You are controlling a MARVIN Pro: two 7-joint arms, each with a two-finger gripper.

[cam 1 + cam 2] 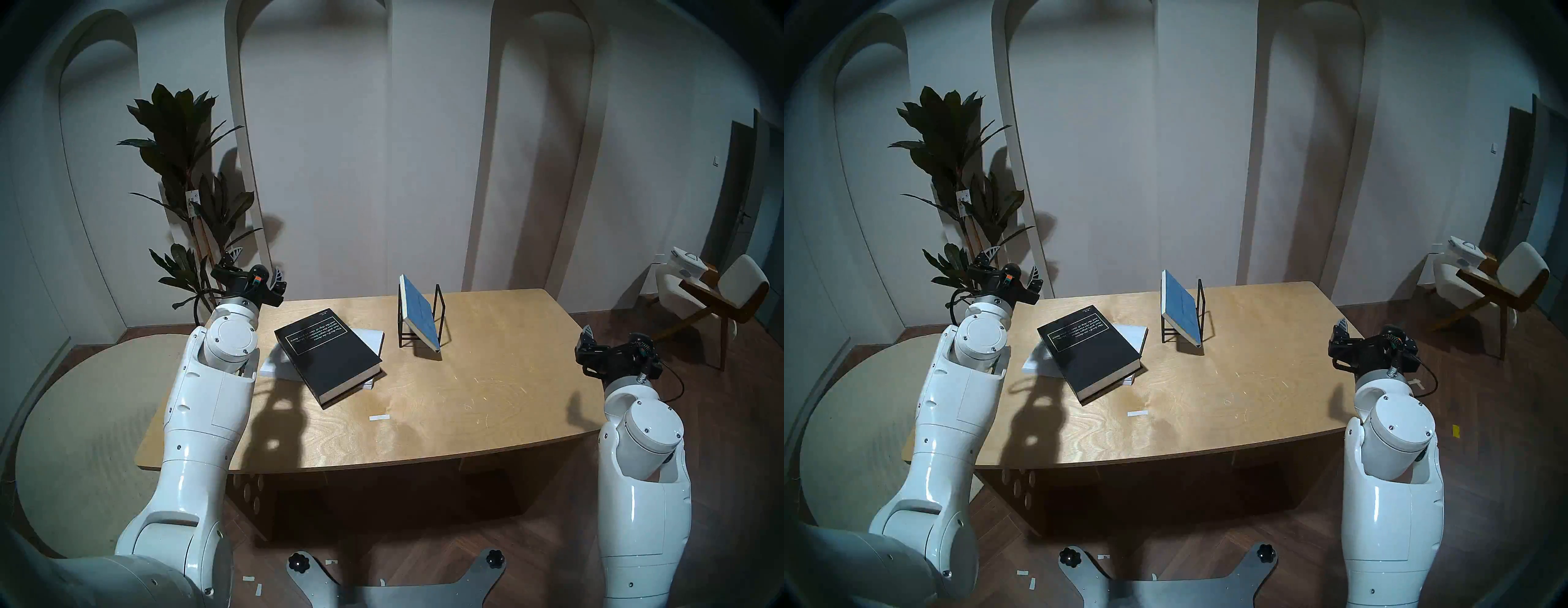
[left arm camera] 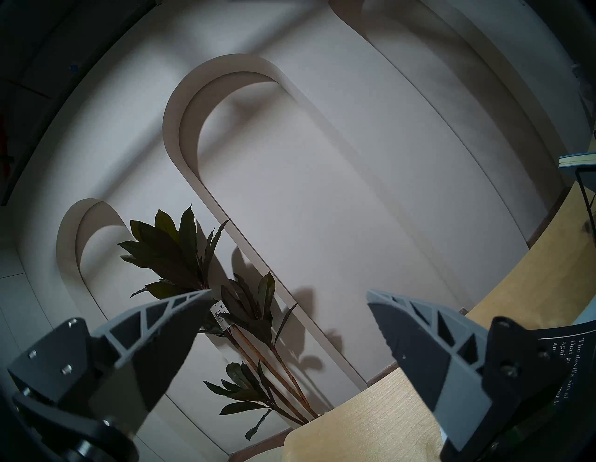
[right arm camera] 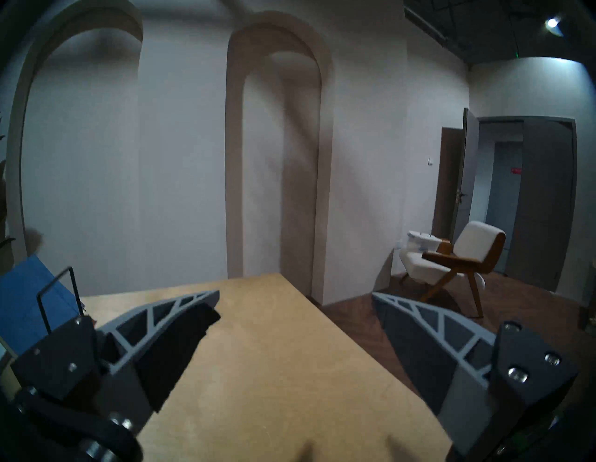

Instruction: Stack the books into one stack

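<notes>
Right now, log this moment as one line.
black book on white book | blue book leaning in rack | left gripper open | right gripper open

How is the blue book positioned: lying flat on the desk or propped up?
Propped up. The blue book leans tilted against the black wire rack, lower edge toward the desk.

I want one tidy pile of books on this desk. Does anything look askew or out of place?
Yes. The thick black book lies twisted across the white softcover, its near corner overhanging. The thin blue book is apart, leaning tilted in the black wire rack. Both grippers are open and empty.
</notes>
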